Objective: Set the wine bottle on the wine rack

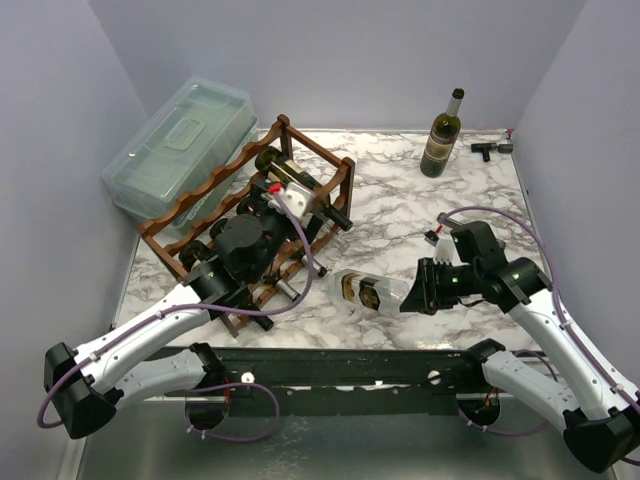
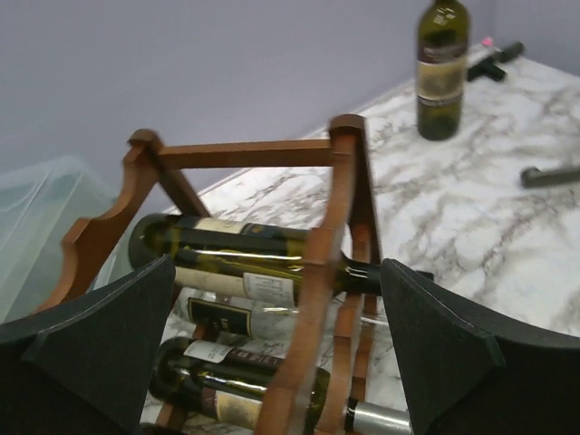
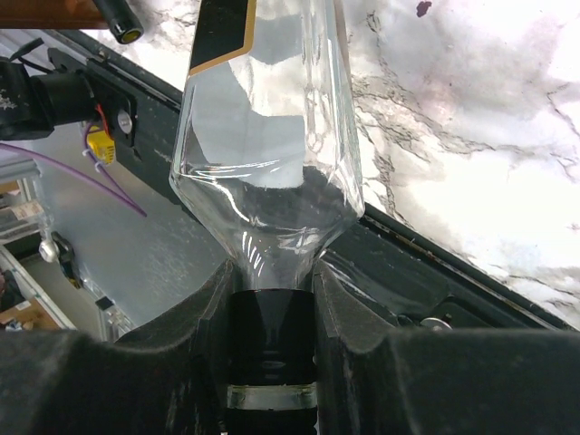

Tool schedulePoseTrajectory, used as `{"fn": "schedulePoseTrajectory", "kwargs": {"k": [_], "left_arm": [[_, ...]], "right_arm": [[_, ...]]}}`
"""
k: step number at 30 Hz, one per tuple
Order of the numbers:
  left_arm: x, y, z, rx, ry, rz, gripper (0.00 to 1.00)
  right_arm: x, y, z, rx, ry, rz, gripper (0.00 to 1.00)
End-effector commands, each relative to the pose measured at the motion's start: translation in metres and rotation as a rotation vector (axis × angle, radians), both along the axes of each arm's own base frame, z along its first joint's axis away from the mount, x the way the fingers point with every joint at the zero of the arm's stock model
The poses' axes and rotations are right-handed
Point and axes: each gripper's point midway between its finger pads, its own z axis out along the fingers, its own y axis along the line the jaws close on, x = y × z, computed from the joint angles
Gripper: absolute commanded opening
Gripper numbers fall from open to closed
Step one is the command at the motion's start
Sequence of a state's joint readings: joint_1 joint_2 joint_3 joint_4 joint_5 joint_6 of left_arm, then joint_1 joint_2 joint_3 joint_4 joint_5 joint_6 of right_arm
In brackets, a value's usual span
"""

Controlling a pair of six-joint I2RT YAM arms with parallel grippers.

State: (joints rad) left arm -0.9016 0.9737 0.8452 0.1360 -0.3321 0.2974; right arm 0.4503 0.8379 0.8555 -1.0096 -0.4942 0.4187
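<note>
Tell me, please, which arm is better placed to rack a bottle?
Right: the right gripper holds the wine bottle by the neck; the left gripper is open, empty, at the wine rack.

Left arm point(image 1: 140, 340): elbow folded outward, forearm reaching forward, wrist raised; jaws spread wide, gripping nothing. Right arm point(image 1: 545, 315): elbow outward, forearm angled inward, wrist low; jaws clamped on the wine bottle point(image 3: 272, 136) neck.
</note>
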Motion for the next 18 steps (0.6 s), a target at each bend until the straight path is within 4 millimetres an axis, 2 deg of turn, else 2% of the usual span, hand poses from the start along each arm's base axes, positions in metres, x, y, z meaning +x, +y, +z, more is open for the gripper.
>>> {"fn": "schedulePoseTrajectory", "kwargs": {"k": [1, 4, 8, 14, 18], "left_arm": [[0.031, 0.049, 0.025, -0.262, 0.070, 0.247, 0.96], [0.042, 0.055, 0.013, -0.277, 0.149, 0.290, 0.96], [0.048, 0.042, 0.001, -0.274, 0.245, 0.233, 0.95], [0.044, 0.008, -0.012, -0.264, 0.335, 0.061, 0.95], [0.052, 0.002, -0.026, -0.248, 0.380, 0.069, 0.94]], "right_arm": [[0.012, 0.027, 0.035, 0.166, -0.115, 0.092, 0.01], [0.014, 0.025, 0.037, 0.154, -0.118, 0.077, 0.01], [0.012, 0.025, 0.042, 0.166, -0.138, 0.081, 0.01], [0.007, 0.023, 0.043, 0.173, -0.151, 0.092, 0.01], [0.003, 0.024, 0.051, 0.184, -0.150, 0.121, 0.01]]}}
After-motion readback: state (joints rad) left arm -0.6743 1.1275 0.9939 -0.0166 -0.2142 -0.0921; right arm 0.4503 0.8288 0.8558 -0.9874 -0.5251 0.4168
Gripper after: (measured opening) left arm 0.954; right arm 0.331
